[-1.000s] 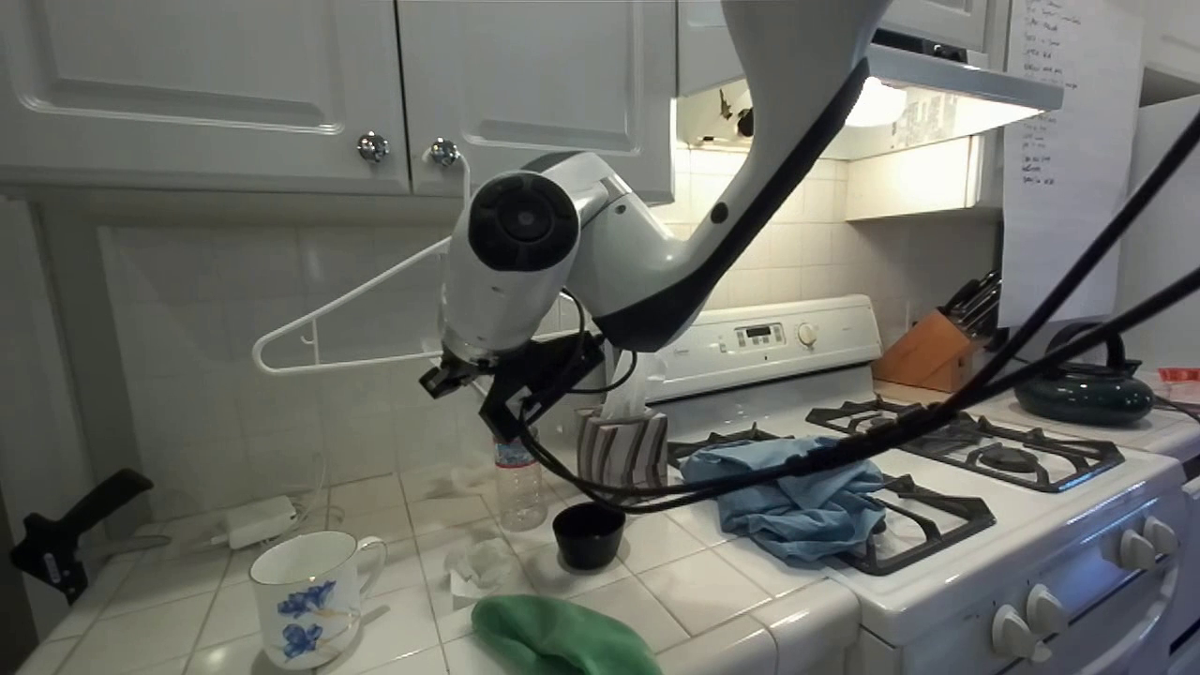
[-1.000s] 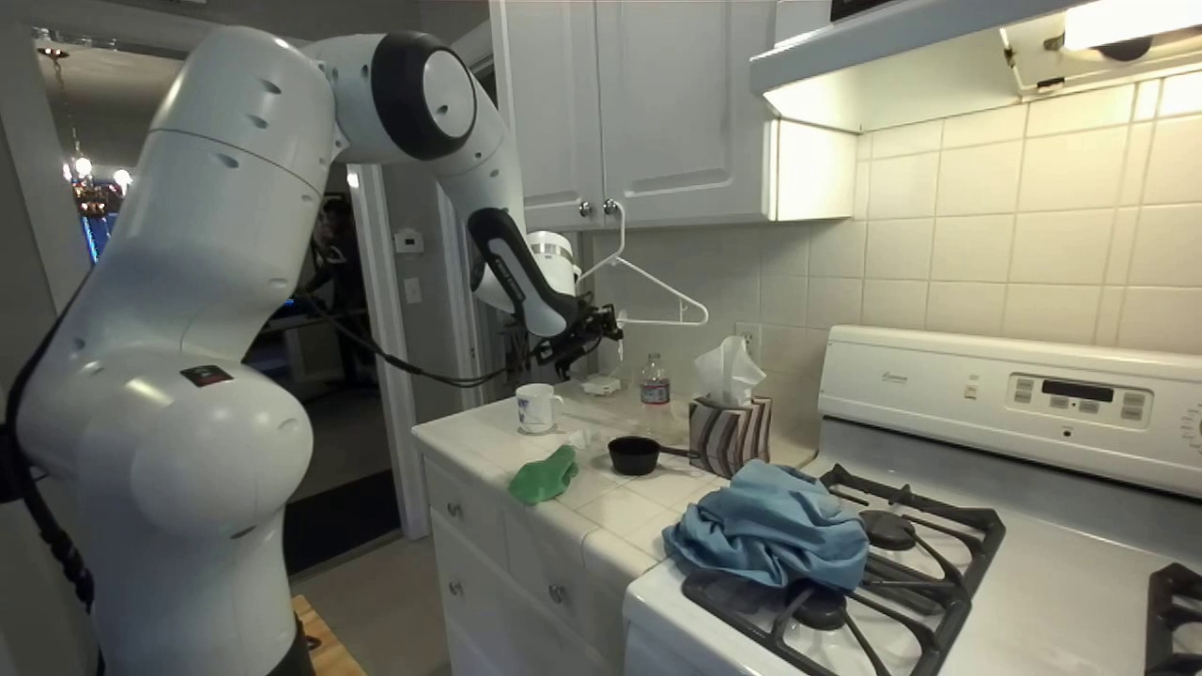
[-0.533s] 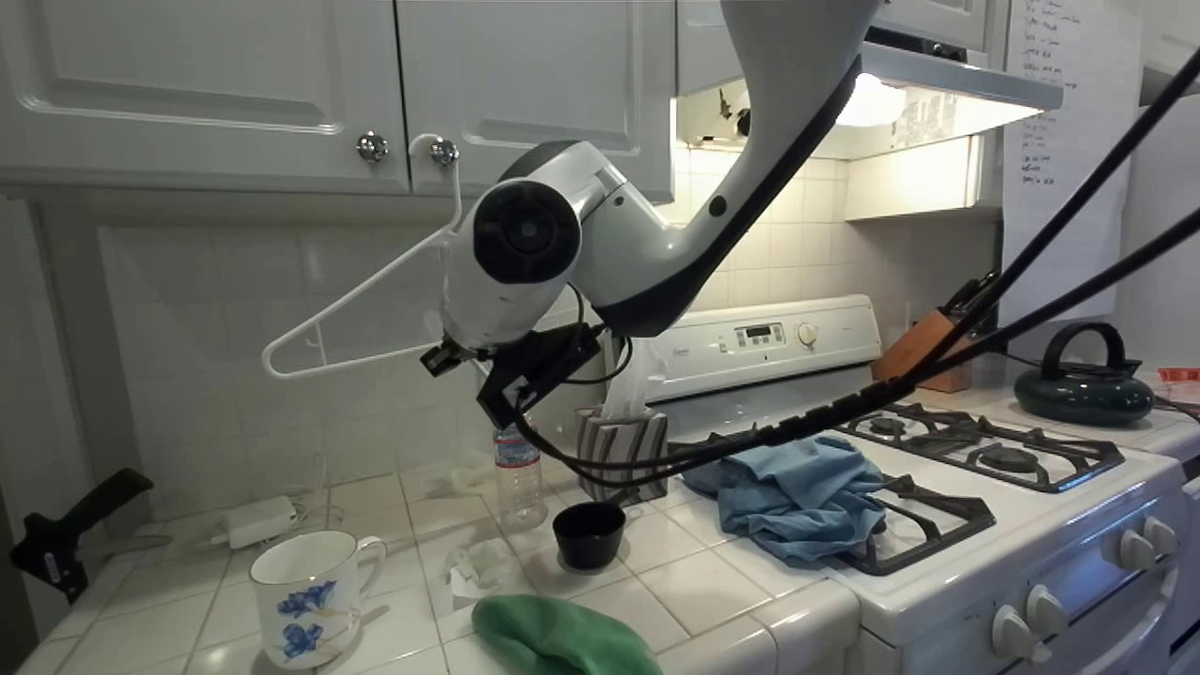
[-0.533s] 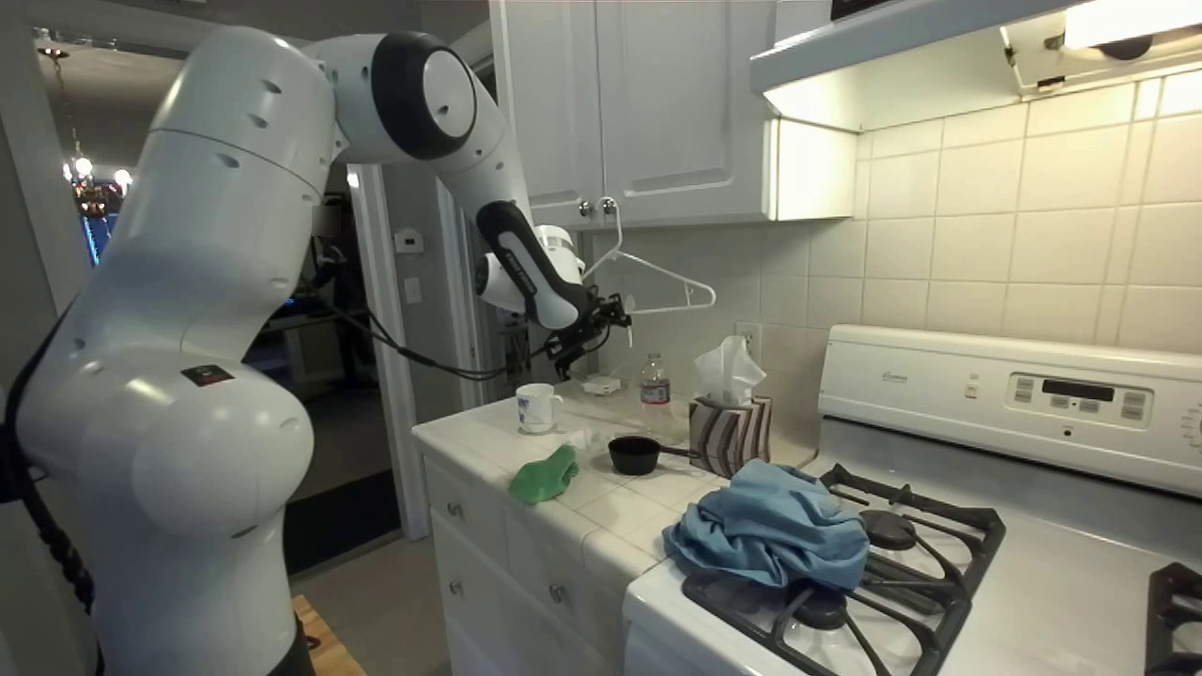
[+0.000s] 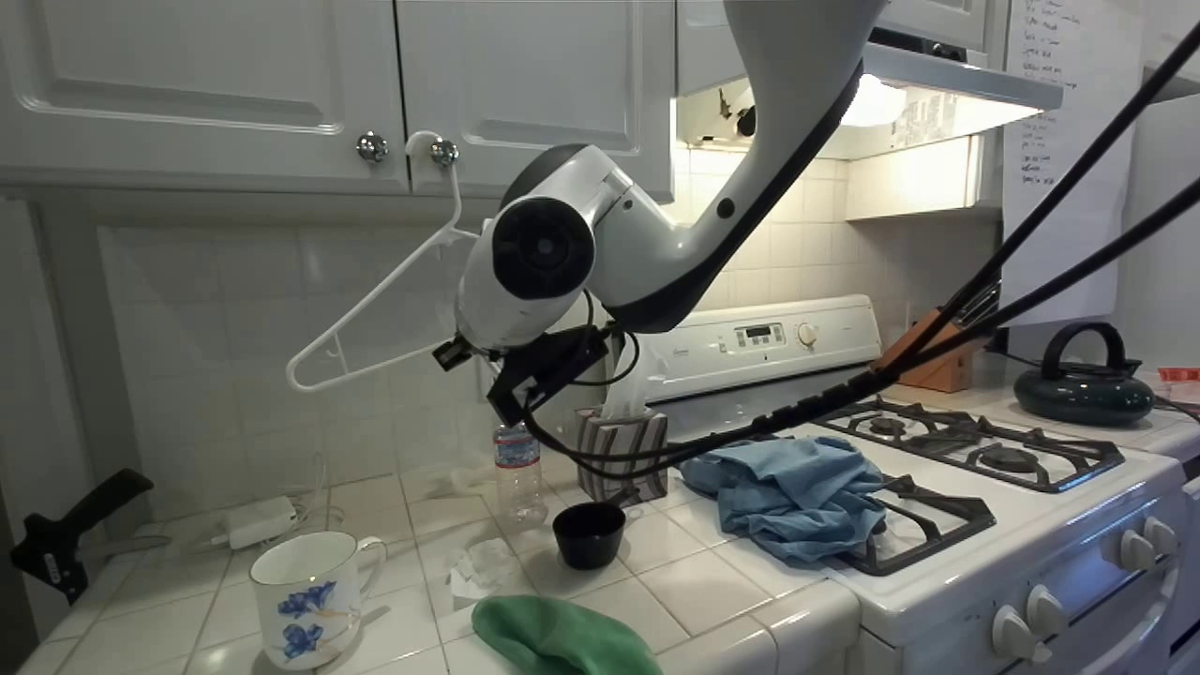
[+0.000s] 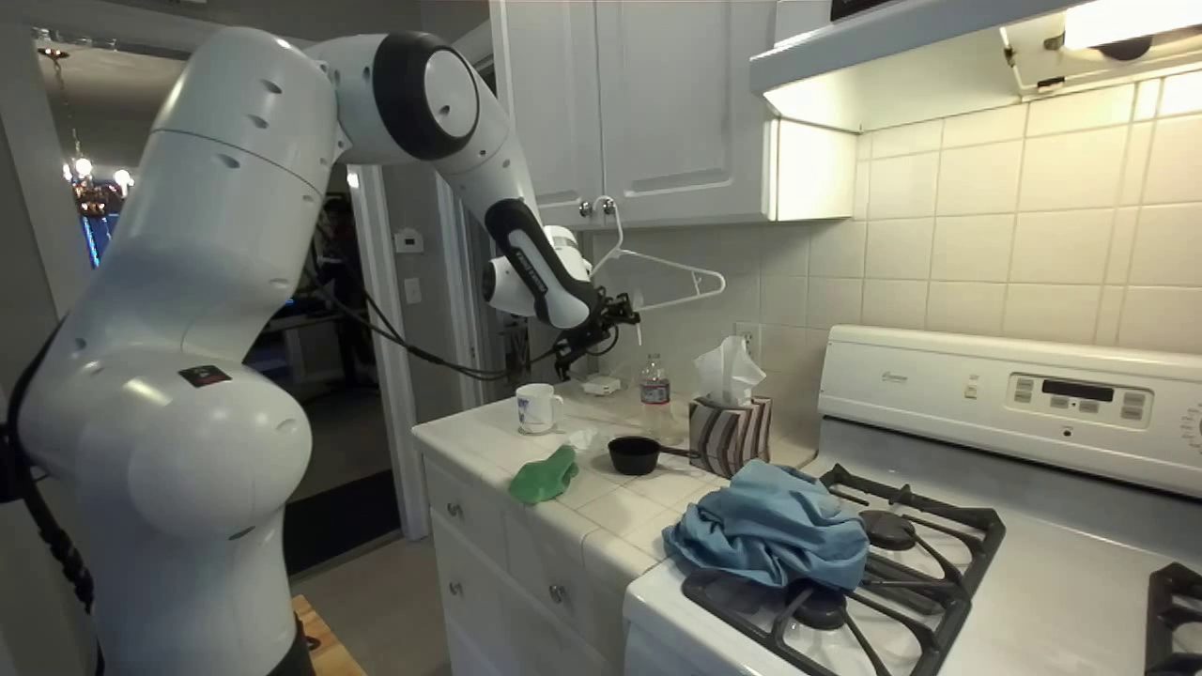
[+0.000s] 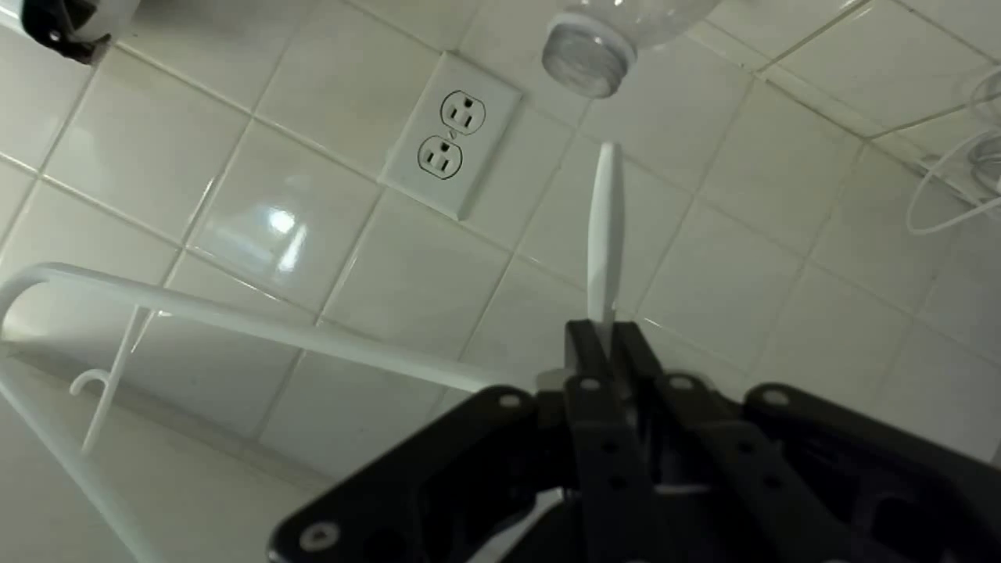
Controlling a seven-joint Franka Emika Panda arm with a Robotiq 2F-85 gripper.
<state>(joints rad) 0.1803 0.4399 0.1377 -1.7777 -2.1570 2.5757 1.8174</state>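
My gripper (image 7: 600, 332) is shut on a thin white stick (image 7: 604, 227), whose rounded end juts out past the fingertips. In an exterior view the gripper (image 6: 631, 310) is above the counter with the stick (image 6: 639, 333) pointing down. A white plastic hanger (image 5: 384, 367) has its hook at a round cabinet knob (image 5: 444, 152); the hanger (image 6: 671, 263) hangs tilted beside the gripper. In the wrist view the hanger's bar (image 7: 313, 335) runs behind the fingers; I cannot tell whether they touch it or whether the stick belongs to it.
Below are a clear bottle (image 6: 655, 390), a mug (image 6: 538, 408), a small black pan (image 6: 634, 455), a tissue box (image 6: 728, 432) and a green cloth (image 6: 545, 476). A blue cloth (image 6: 770, 526) lies on the stove. A wall outlet (image 7: 450, 133) and cabinets (image 5: 534, 84) are close.
The gripper has moved slightly up in both exterior views. The hanger has shifted right and its lower bar has tilted; its hook stays at the knob.
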